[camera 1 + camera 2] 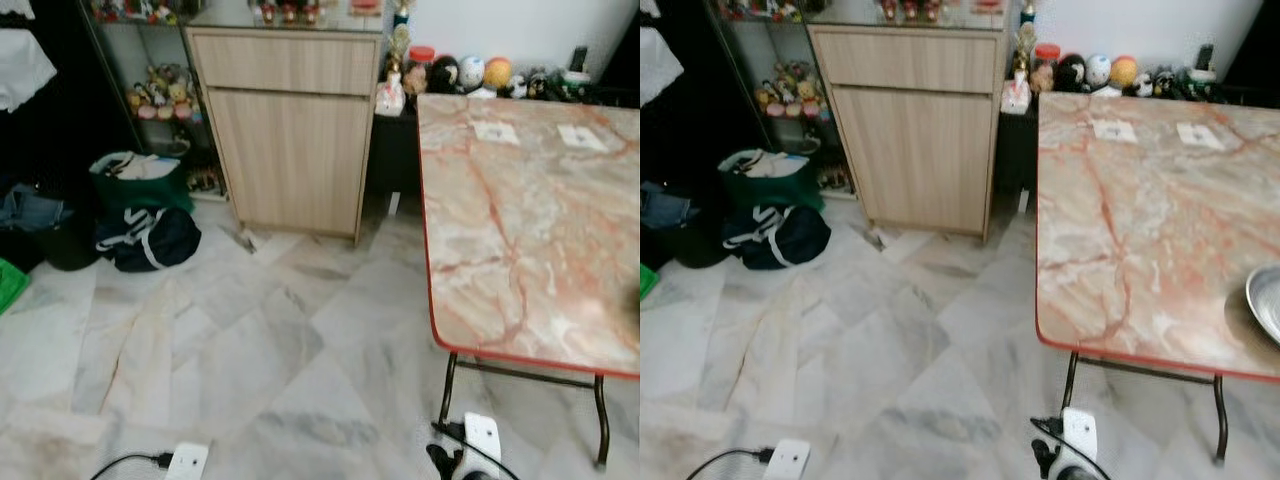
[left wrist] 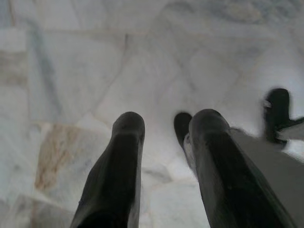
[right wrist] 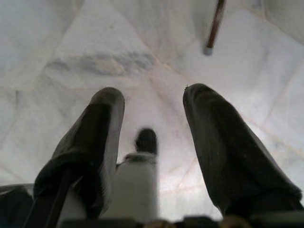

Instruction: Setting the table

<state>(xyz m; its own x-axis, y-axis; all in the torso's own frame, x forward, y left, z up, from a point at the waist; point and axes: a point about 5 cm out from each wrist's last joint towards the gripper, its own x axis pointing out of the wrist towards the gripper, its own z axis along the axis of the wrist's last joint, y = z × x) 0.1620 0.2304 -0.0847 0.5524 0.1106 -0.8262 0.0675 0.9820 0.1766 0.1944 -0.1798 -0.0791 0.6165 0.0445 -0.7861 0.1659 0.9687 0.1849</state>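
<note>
Left end effector (image 2: 159, 130): fingers parted with nothing between them, hanging over the pale marble floor (image 1: 250, 360).
Right end effector (image 3: 152, 107): fingers spread wide, holding nothing, above the floor close to a desk leg's foot (image 3: 209, 47).
Desk (image 1: 1120, 200): marble-patterned top in pink and cream with a red rim, on dark metal legs; its near edge and near-left corner face the camera, its left edge runs back toward the far wall.
Open room: broad bare floor to the left of the desk's left edge and before its near edge; a narrow gap between the desk's far-left corner and the wooden cabinet (image 1: 290, 130).
Metal bowl (image 1: 1265, 300): silvery, shallow, resting on the desk by the near edge toward its right side, cut off by the frame.
Paper cards (image 1: 1113, 129): two small white pieces lying flat near the desk's far edge, apart from each other.
Beyond the far edge: a row of small figurines and balls (image 1: 1098, 70) on a low dark shelf.
Floor clutter: green bag (image 1: 140, 180) and dark duffel bag (image 1: 148, 238) left of the cabinet, well clear of the desk.
Robot's own arms: white parts with black cords at the bottom of the view.
Glass shelf (image 1: 160, 90): beside the cabinet, holding small toys.
</note>
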